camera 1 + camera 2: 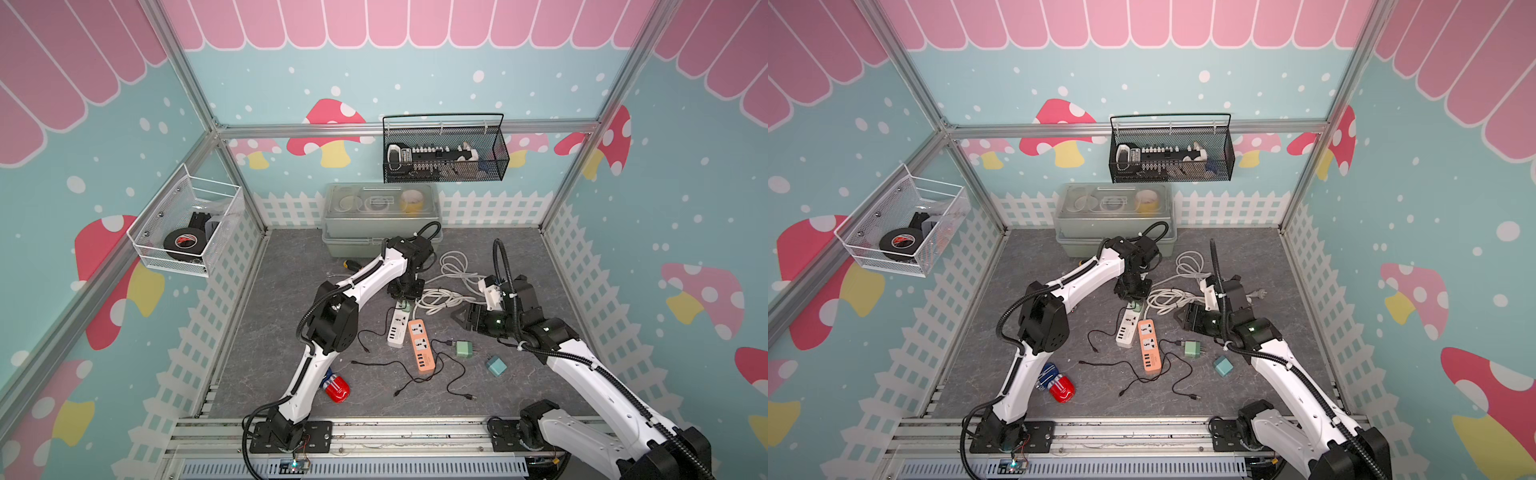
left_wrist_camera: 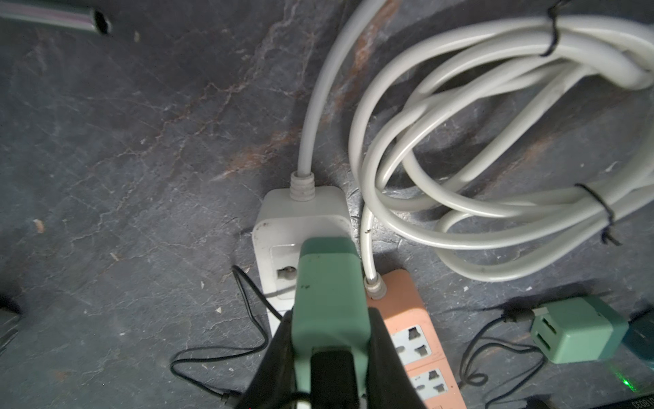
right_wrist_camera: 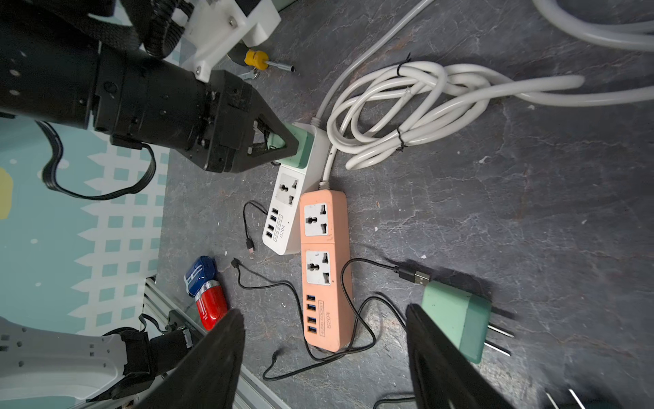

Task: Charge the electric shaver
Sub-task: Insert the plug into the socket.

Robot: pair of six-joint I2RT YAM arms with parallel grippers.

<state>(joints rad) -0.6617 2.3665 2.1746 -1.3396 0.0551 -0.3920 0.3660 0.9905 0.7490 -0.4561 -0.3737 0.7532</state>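
Observation:
The electric shaver (image 1: 336,387) (image 1: 1060,385) (image 3: 205,295), red with a blue end, lies on the grey floor beside the left arm's base. My left gripper (image 2: 331,315) (image 1: 402,300) (image 3: 279,141) is shut on a green charger adapter (image 2: 329,283) that stands on the end socket of the white power strip (image 2: 283,226) (image 1: 397,330) (image 3: 283,212); its prongs are hidden. An orange power strip (image 1: 420,347) (image 3: 323,265) lies alongside. My right gripper (image 3: 323,311) (image 1: 459,316) hovers open to the right of the orange strip, holding nothing. Loose black USB cables (image 1: 399,368) (image 3: 414,275) trail around the strips.
A second green adapter (image 1: 463,348) (image 3: 456,318) and a teal one (image 1: 496,365) lie at the right. Coiled white cords (image 1: 440,297) (image 2: 460,141) sit behind the strips. A screwdriver (image 3: 256,58), grey toolbox (image 1: 380,216), black mesh basket (image 1: 444,153) and white basket (image 1: 187,224) stand further back.

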